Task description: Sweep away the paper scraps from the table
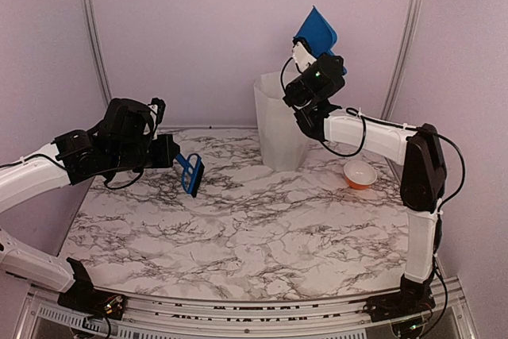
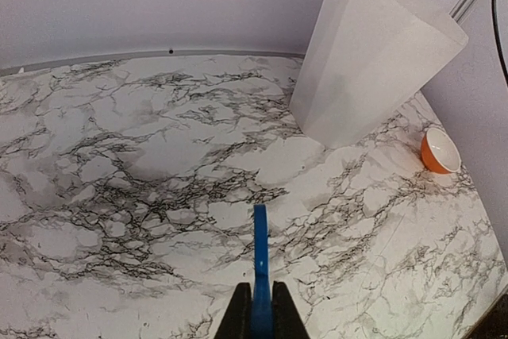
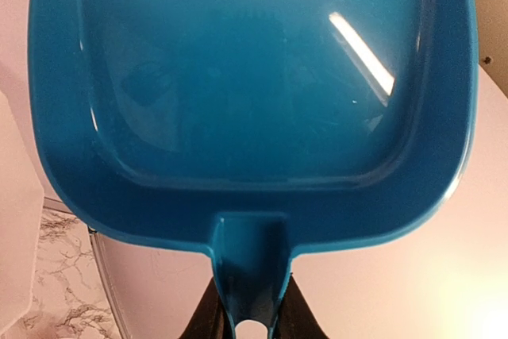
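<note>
Looking down from the top external view, the left gripper [image 1: 175, 155] is clamped on the handle of a blue brush [image 1: 191, 174], whose head hangs low over the left rear part of the marbled surface [image 1: 238, 236]; whether the head touches it cannot be told. The right gripper [image 1: 305, 48] is closed on the handle of a blue dustpan [image 1: 316, 31], held high and tilted just above the rim of a tall white translucent bin [image 1: 278, 125] that stands at the back of the surface. A small orange bowl [image 1: 360, 174] sits to the right of the bin, near the right arm. From the left wrist, the left gripper [image 2: 259, 319] has its two black fingers [image 2: 238, 315] pressed against the brush [image 2: 259, 256], seen edge-on as a thin blue strip over the surface [image 2: 119, 156], with the bin [image 2: 373, 53] and the bowl [image 2: 439, 150] beyond it to the right. From the right wrist, the right gripper [image 3: 250, 315] pinches the narrow handle of the dustpan [image 3: 254, 77], whose broad pan fills the view; a corner of the surface [image 3: 63, 291] shows at lower left. Where the paper scraps are cannot be told from any of these views.
</note>
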You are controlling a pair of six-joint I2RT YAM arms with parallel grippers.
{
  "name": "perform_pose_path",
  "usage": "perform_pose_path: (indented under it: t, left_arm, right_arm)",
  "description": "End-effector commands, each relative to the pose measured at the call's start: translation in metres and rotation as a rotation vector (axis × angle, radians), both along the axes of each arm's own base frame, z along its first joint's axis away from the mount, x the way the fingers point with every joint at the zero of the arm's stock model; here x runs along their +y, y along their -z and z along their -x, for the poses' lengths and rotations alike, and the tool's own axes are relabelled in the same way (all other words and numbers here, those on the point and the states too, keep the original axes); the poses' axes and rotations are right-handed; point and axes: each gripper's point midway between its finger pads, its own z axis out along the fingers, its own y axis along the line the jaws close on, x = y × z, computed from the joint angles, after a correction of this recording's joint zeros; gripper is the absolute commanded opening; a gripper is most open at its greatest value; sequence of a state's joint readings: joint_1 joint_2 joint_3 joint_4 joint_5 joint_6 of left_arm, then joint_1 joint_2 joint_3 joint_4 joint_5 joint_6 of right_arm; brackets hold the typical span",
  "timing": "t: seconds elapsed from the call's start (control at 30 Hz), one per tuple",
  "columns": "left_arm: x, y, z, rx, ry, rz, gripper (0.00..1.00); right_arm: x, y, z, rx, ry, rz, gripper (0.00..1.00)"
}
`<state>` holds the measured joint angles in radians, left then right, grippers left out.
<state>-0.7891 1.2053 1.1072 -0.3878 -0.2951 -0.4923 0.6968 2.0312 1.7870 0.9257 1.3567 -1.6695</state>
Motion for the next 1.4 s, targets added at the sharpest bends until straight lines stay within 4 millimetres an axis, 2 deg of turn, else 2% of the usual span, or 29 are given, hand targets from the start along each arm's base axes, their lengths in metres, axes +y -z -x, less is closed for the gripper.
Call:
perform_pose_path:
  t: [0.0,0.2,0.27,0.37,0.43,0.5,0.6,0.77,0.93,1.03,1.1,1.23,1.3,1.37]
  left_arm:
    - [0.001,-0.009,0.0,-0.024,-0.004,0.038,0.0]
    - [0.001,-0.008,-0.001,-0.025,-0.008,0.035,0.0]
    - [0.001,-0.009,-0.001,-0.029,-0.01,0.036,0.0]
    - [0.003,-0.009,-0.001,-0.033,-0.016,0.035,0.0]
    - [0.002,-0.01,-0.002,-0.034,-0.014,0.036,0.0]
    - [0.002,-0.009,-0.002,-0.034,-0.013,0.037,0.0]
    - [0.001,-0.008,-0.003,-0.031,-0.015,0.038,0.0]
    - [0.001,-0.008,-0.005,-0.037,-0.025,0.048,0.0]
    - [0.008,-0.007,-0.008,-0.042,-0.059,0.056,0.0]
    - [0.01,-0.004,-0.008,-0.04,-0.065,0.067,0.0]
    - [0.006,0.0,-0.009,-0.027,-0.05,0.073,0.0]
    - [-0.006,0.01,-0.008,0.001,-0.003,0.092,0.0]
    - [-0.013,0.014,-0.008,0.016,0.015,0.118,0.0]
    - [-0.023,0.016,-0.008,0.03,0.036,0.164,0.0]
  right_arm:
    - [-0.005,-0.008,0.009,-0.039,0.02,-0.018,0.0]
    - [-0.005,-0.011,0.009,-0.05,0.011,-0.027,0.0]
    - [-0.004,-0.006,0.008,-0.041,-0.004,-0.033,0.0]
    - [0.0,-0.009,0.006,-0.046,-0.063,-0.093,0.0]
    - [0.01,-0.001,0.0,0.048,-0.148,-0.108,0.0]
    - [0.019,-0.001,0.0,0.088,-0.271,-0.239,0.0]
    - [0.031,-0.003,0.009,0.138,-0.453,-0.463,0.0]
    - [0.059,0.013,0.045,0.274,-0.742,-0.713,0.0]
    - [0.081,0.067,0.089,0.478,-0.899,-0.884,0.0]
    - [0.09,0.11,0.115,0.617,-0.929,-0.993,0.0]
    - [0.096,0.145,0.136,0.716,-0.924,-1.056,0.0]
    - [0.118,0.234,0.183,0.924,-0.853,-1.079,0.0]
    - [0.126,0.271,0.195,0.992,-0.804,-1.095,0.0]
    - [0.148,0.303,0.215,1.074,-0.806,-1.107,0.04]
